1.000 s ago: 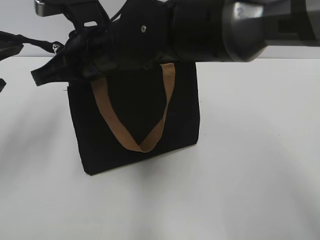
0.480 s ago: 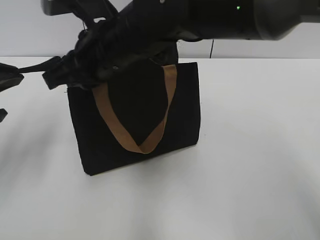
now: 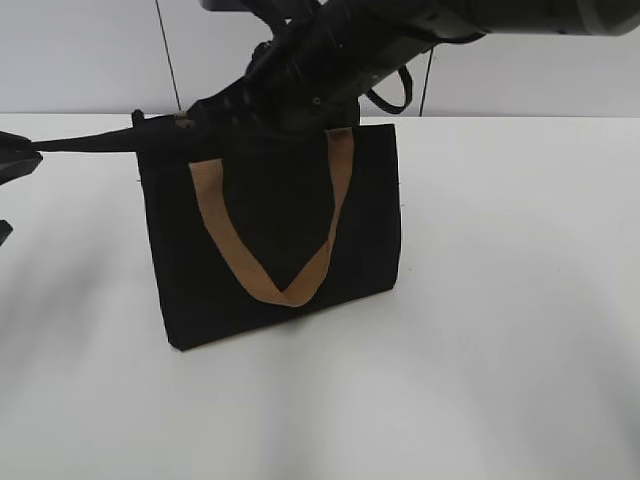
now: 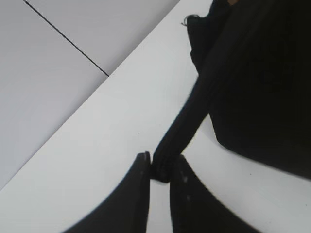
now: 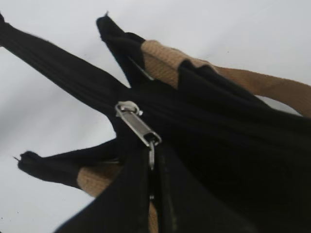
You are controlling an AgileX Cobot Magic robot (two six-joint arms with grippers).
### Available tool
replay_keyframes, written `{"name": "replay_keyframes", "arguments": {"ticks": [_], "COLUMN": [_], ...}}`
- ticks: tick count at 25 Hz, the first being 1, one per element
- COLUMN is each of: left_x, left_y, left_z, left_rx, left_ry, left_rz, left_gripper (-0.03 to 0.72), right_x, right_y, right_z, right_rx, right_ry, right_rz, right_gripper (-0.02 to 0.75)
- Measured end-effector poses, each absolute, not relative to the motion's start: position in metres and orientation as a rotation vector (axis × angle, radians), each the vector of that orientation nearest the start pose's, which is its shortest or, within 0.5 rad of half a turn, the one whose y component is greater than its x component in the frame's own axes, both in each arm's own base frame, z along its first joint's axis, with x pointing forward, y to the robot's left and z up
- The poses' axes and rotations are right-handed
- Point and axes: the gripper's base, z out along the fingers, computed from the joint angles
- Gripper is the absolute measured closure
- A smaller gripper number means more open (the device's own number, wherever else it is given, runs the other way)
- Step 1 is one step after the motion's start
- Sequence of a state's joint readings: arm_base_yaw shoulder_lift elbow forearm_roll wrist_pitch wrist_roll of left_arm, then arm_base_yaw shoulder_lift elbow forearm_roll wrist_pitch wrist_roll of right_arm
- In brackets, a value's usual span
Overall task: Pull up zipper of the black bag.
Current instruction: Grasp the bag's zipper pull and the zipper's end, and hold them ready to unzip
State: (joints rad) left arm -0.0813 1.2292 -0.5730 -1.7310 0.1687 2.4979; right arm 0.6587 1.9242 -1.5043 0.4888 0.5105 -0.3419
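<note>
Our left gripper (image 4: 158, 170) has its two dark fingers pressed together on the end of a narrow black fabric tail (image 4: 187, 124) that runs taut from the bag's top corner out to the left, level above the white table (image 3: 500, 300). Our right gripper (image 5: 146, 167) comes in from the upper right over the bag's top edge; its dark fingers sit close on either side of the small tab hanging from the zipper (image 5: 138, 127), but we cannot tell from these pictures whether they actually pinch it. The zipper pull is a slim silver metal piece, smooth and shiny, lying on a ribbed black zipper line near the left end of the top edge, where the black strip leaves the bag. The black bag (image 3: 275, 230) stands upright on the table, a flat rectangle of matte black cloth, its lower edge slanting a little up to the right. A tan webbing handle (image 3: 275, 270) hangs in a loose V down the front face, and a second tan strap (image 5: 272, 87) shows behind the top edge in the right wrist view. The table is bare in front of the bag and on its right; a pale wall (image 3: 80, 55) with a thin dark vertical line rises behind.
</note>
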Motion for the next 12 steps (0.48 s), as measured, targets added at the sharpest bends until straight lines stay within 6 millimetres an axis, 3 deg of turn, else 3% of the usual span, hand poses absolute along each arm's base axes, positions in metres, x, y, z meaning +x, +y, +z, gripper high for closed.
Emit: {"name": "replay_keyframes", "arguments": {"ticks": [12], "left_x": [0.24], "left_y": [-0.032], "left_z": [0.239], "left_rx": [0.945], "left_ry": [1.901], "left_rz": [0.262], "left_gripper": [0.614], "right_x": [0.353], "right_y": [0.248], "right_z": [0.26], "right_rx": [-0.764], "right_ry": [2.335], "right_rz": [0.573], "right_gripper": [0.753]}}
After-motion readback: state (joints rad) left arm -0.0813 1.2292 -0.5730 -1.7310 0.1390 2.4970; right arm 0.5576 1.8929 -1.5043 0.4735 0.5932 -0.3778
